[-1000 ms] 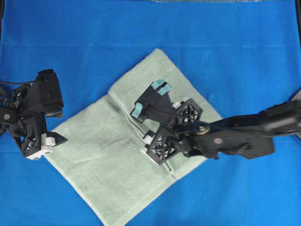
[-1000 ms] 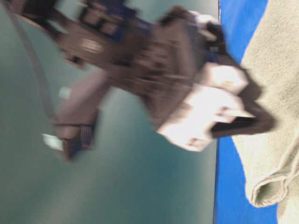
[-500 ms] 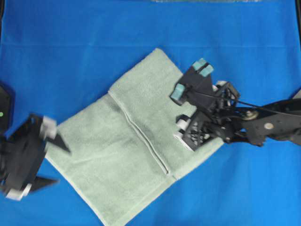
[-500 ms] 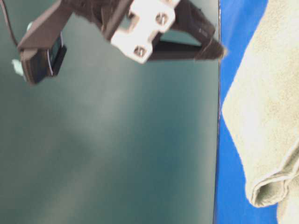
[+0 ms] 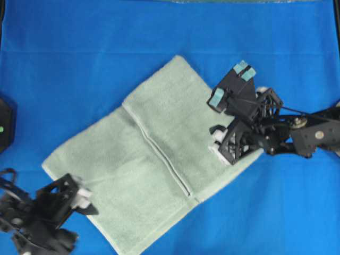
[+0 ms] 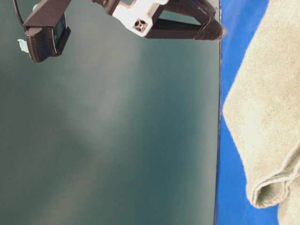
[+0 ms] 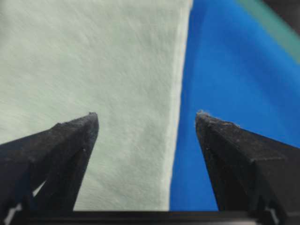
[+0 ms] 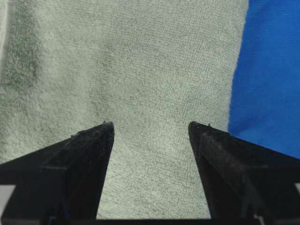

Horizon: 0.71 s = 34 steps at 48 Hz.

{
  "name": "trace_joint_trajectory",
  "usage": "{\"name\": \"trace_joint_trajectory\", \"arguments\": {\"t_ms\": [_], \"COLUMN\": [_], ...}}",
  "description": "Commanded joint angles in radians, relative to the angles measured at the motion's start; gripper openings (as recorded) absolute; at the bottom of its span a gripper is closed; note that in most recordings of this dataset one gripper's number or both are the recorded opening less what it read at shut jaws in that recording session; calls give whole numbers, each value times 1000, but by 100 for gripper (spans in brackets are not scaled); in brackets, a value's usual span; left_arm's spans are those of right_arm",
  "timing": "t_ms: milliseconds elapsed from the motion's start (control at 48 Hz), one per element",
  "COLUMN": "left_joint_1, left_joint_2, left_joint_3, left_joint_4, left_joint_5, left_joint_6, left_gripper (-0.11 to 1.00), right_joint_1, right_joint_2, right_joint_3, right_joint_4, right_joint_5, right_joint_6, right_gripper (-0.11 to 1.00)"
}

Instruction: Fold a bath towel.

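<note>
While the towel (image 5: 143, 159) lies spread on a slant across the middle of the overhead view, on the blue cloth (image 5: 79, 58), it looks partly folded already: a hemmed band runs down its centre where one layer ends over another. At the lower left of that frame the left gripper (image 5: 82, 204) sits by the towel's lower-left edge, jaws apart and empty; at the right the right gripper (image 5: 215, 139) sits over the right-hand edge, also spread and holding nothing. Seen from table level, a black gripper finger crosses the top of the frame against a dark green backdrop, and the towel fills the right side, its rolled fold showing two soft thick layers at the lower right. From the left wrist, the fingers (image 7: 61, 140) straddle the towel's straight edge, pile to the left and blue cloth to the right, nothing between them. From the right wrist, the fingers (image 8: 79, 150) stand wide over terry pile, with the towel's edge just beyond the right fingertip. By its look the towel is soft, limp and light, grippy rather than slick; it will sag and drag, so I would pinch it at the hemmed edge or a corner, both layers together.
</note>
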Motion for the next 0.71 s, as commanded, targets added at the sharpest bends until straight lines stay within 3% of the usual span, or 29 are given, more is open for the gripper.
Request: {"name": "trace_joint_trajectory", "arguments": {"t_ms": [0, 250, 500, 625, 688], "left_joint_1": [2, -3, 25, 51, 61], "left_joint_2": [94, 284, 308, 310, 310], "left_joint_3": [-54, -84, -98, -103, -104], "left_joint_4": [-3, -20, -12, -12, -12], "left_joint_5": [34, 51, 48, 48, 48], "left_joint_6": [-3, -5, 2, -8, -9], "left_gripper": [80, 80, 79, 72, 61], "right_joint_1": [2, 2, 2, 2, 3], "right_joint_2": [-18, -18, -18, -17, -17], "right_joint_3": [-8, -5, 5, 9, 11], "right_joint_4": [-9, -31, -40, -41, -41], "right_joint_5": [-3, -5, -8, -17, -23], "right_joint_6": [-2, -2, 0, 0, 0], "right_gripper": [65, 65, 65, 65, 65]}}
